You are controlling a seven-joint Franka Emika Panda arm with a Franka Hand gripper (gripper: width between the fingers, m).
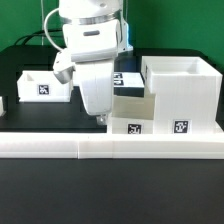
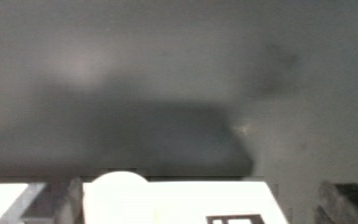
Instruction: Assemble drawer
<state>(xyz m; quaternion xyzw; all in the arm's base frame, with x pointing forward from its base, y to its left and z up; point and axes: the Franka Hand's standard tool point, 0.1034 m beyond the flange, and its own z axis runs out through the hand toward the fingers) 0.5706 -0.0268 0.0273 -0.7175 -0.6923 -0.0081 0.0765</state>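
The drawer's large boxy housing point(image 1: 182, 92) stands at the exterior view's right, its open side up and a tag low on its front. One knobbed tray point(image 1: 132, 110) sits against the housing's left side, just behind the border wall. In the wrist view this tray point(image 2: 176, 200) shows a round knob point(image 2: 119, 186) and a tag. The second tray point(image 1: 45, 85) lies apart at the exterior view's left. My gripper point(image 1: 101, 119) hangs low over the near tray's left end. In the wrist view my gripper point(image 2: 190, 208) is open, with a finger on each side of the tray and a clear gap only on the right side.
The long low white border wall point(image 1: 110, 148) runs across the front of the black table. A small white piece point(image 1: 2, 104) shows at the exterior view's far left edge. Cables hang behind the arm.
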